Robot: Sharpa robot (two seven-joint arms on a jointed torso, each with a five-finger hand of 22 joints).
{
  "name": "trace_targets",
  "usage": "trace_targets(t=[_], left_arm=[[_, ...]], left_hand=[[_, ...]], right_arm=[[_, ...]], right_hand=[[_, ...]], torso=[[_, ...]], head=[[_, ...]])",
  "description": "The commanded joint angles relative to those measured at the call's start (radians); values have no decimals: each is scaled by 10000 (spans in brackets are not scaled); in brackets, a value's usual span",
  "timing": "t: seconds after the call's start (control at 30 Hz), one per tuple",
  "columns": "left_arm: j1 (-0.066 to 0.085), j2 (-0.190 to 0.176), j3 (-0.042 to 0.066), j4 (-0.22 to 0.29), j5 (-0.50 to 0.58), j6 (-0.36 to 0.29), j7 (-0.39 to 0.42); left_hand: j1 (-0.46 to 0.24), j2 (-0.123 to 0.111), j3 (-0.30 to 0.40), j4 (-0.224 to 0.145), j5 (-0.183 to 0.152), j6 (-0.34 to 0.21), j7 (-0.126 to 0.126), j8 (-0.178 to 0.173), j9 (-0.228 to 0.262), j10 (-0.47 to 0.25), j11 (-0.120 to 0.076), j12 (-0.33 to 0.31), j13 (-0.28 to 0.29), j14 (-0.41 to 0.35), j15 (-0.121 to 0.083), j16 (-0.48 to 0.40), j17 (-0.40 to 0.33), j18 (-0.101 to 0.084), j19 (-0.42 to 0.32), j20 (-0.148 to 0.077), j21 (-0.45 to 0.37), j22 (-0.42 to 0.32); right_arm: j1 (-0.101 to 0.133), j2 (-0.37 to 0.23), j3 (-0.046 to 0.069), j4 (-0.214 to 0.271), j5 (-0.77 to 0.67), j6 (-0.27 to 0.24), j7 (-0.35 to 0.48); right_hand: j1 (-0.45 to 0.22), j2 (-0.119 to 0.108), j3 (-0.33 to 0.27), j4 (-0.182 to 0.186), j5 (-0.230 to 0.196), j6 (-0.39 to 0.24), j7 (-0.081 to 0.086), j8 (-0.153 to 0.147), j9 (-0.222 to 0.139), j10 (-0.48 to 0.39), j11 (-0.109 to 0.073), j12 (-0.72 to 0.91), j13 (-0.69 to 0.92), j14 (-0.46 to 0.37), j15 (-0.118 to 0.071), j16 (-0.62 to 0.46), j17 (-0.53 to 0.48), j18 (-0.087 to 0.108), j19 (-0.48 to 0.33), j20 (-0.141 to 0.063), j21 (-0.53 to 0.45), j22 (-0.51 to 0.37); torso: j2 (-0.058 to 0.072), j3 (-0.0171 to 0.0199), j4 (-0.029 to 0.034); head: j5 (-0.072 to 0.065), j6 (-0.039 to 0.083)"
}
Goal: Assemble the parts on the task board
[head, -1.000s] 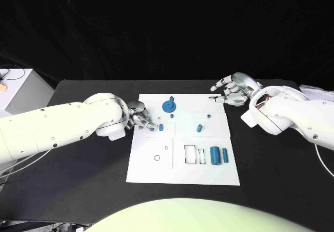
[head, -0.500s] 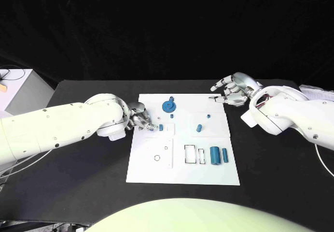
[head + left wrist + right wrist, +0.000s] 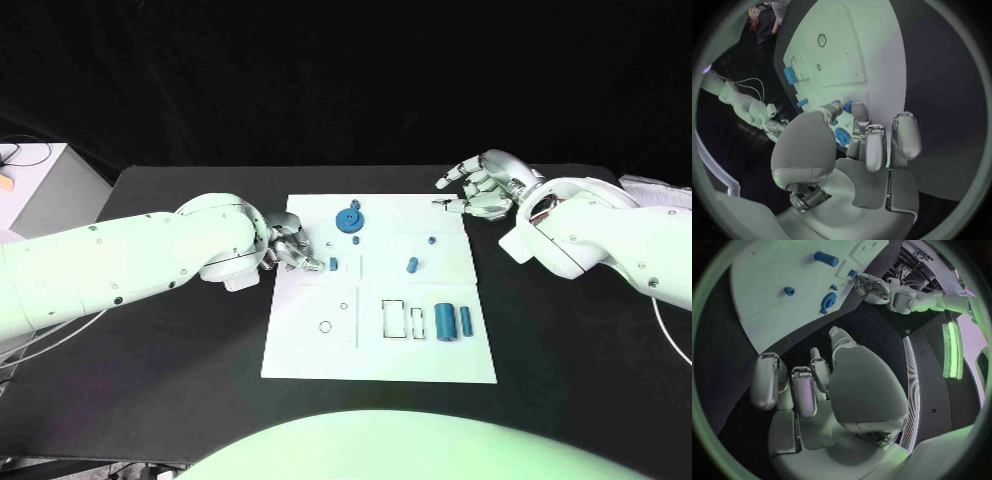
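left hand (image 3: 286, 245) sits at the left edge of the task board (image 3: 310, 345), fingers (image 3: 856, 111) right beside a small blue peg (image 3: 333, 264) that's on the board. blue gear (image 3: 351, 218) is further back, two blue cylinders (image 3: 453, 322) lie near the board's right side. right hand (image 3: 483, 185) hovers over the bench (image 3: 577, 350) by the far right corner, fingers curled apart, holding nothing.

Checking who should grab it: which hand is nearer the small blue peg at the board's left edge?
Left. The left hand has its fingertips right beside the small blue peg; the right hand hovers off the task board's far right corner.
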Motion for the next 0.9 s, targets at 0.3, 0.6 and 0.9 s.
trace_targets(t=[0.3, 0.6, 0.9], left_arm=[[-17, 28, -11, 14, 294, 131, 37], [-17, 34, -8, 6, 920, -191, 80], [-12, 3, 23, 4, 1677, -318, 101]], left_hand=[[672, -78, 1936, -651, 90, -122, -31, 112, -60, -2, -72, -34, -101, 829, -69, -3, 1908, 19, 37, -38, -2, 28], [125, -209, 3944, -1750, 44, -281, 22, 626, 213, 116, -37, -52, -124, 833, -41, -3, 1915, 18, 31, -16, 16, 66], [-289, -132, 4634, -2219, 34, -279, 29, 862, 312, 134, -37, -54, -142, 822, -41, -28, 1874, 41, -32, -16, -17, 3]], right_arm=[[-6, 1, 0, 11, -36, 158, 100], [-8, 1, 0, 15, -36, 161, 104], [-12, -3, 0, 10, -36, 166, 104]], right_hand=[[-85, 0, 72, -5, 67, -65, 11, 46, -9, -5, -15, 40, 232, 660, 4, -33, 1386, 106, -8, -34, -30, 422], [-85, 0, 72, -5, 67, -65, 11, 46, -9, -5, -15, 40, 232, 660, 4, -33, 1386, 106, -8, -34, -30, 422], [-85, 0, 72, -5, 67, -65, 11, 46, -9, -5, -15, 40, 232, 660, 4, -33, 1386, 106, -8, -34, -30, 422]], torso=[[-1, 0, 3], [0, 9, -5], [-3, 10, 4]], head=[[-1, 2], [-2, 2], [-15, 2]])
